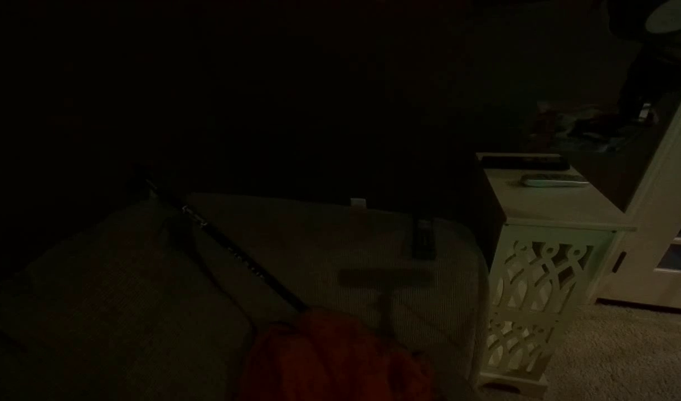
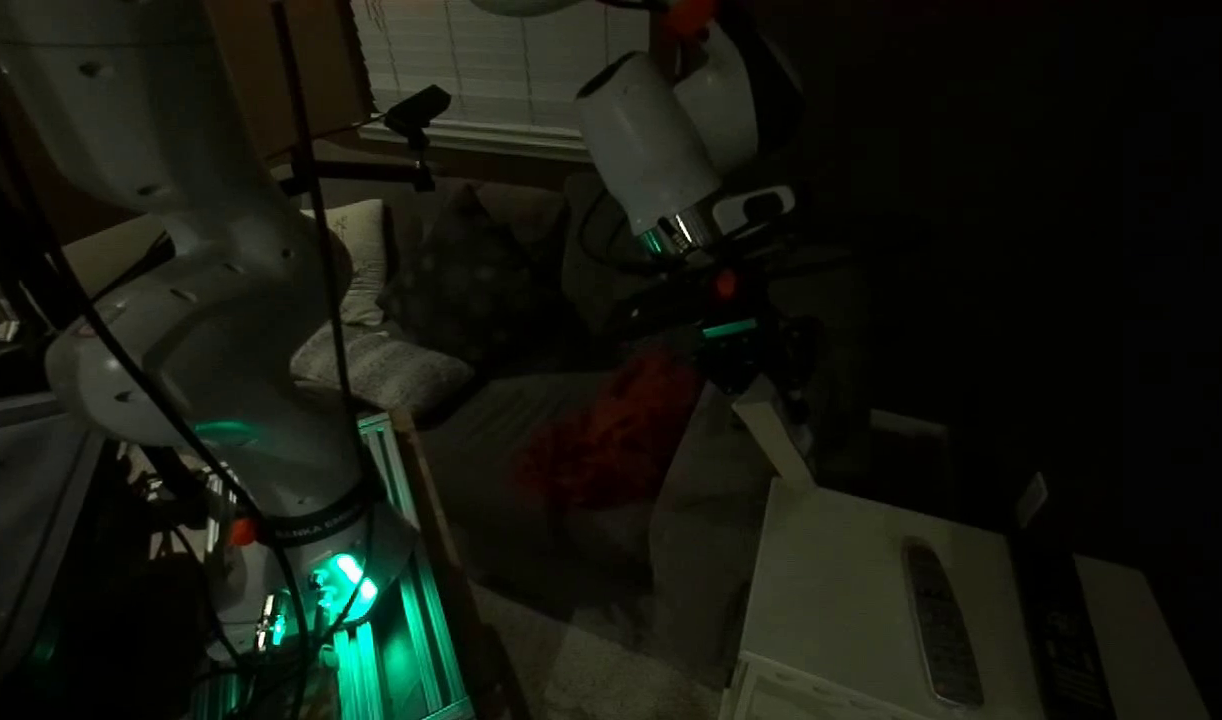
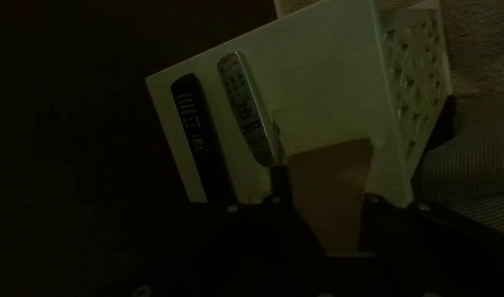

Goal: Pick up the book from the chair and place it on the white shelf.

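My gripper (image 2: 766, 388) is shut on the book (image 2: 779, 438), which hangs tilted below the fingers in an exterior view. In the wrist view the gripper (image 3: 325, 185) has one finger at each side of the book (image 3: 330, 206), showing a dim brownish face. In another exterior view the book (image 1: 583, 133) shows pale and reddish patches above the white shelf (image 1: 552, 206). The shelf top also shows in an exterior view (image 2: 851, 570) and in the wrist view (image 3: 326, 70). The book's lower end is at the shelf top's edge; I cannot tell whether they touch.
A silver remote (image 3: 243, 107) and a black remote (image 3: 198, 136) lie on the shelf top, the silver one close to my left finger in the wrist view. A seat with an orange cloth (image 1: 335, 356) and a black pole (image 1: 234, 250) stands beside the shelf. A white door (image 1: 641, 267) is behind.
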You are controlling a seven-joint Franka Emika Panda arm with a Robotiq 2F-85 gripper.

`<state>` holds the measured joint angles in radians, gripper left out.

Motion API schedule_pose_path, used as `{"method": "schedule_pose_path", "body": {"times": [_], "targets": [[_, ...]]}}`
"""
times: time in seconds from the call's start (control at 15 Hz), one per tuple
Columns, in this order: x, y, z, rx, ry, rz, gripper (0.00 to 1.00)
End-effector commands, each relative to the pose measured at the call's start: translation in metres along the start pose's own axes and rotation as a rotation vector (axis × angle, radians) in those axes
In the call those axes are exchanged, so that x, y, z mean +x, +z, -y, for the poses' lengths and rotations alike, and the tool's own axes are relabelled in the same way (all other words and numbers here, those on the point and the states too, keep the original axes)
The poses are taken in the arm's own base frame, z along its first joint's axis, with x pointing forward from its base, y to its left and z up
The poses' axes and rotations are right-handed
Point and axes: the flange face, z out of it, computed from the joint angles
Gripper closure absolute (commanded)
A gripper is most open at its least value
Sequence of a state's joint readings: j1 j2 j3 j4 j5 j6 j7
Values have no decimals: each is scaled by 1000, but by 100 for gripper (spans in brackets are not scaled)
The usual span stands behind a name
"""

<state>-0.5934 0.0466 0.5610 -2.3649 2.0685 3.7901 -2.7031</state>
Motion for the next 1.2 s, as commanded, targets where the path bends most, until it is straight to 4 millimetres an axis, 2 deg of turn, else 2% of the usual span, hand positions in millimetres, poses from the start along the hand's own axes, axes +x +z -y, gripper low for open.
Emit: {"method": "schedule_pose_path", "body": {"times": [0.0, 0.47, 0.73, 0.87, 1.13], "targets": [[-1, 8, 2, -37, 2, -5, 92], [-9, 73, 15, 47, 51, -55, 92], [-4, 92, 8, -53, 26, -16, 92], [-5, 105, 16, -56, 6, 0, 92], [5, 134, 31, -35, -13, -30, 92]]}}
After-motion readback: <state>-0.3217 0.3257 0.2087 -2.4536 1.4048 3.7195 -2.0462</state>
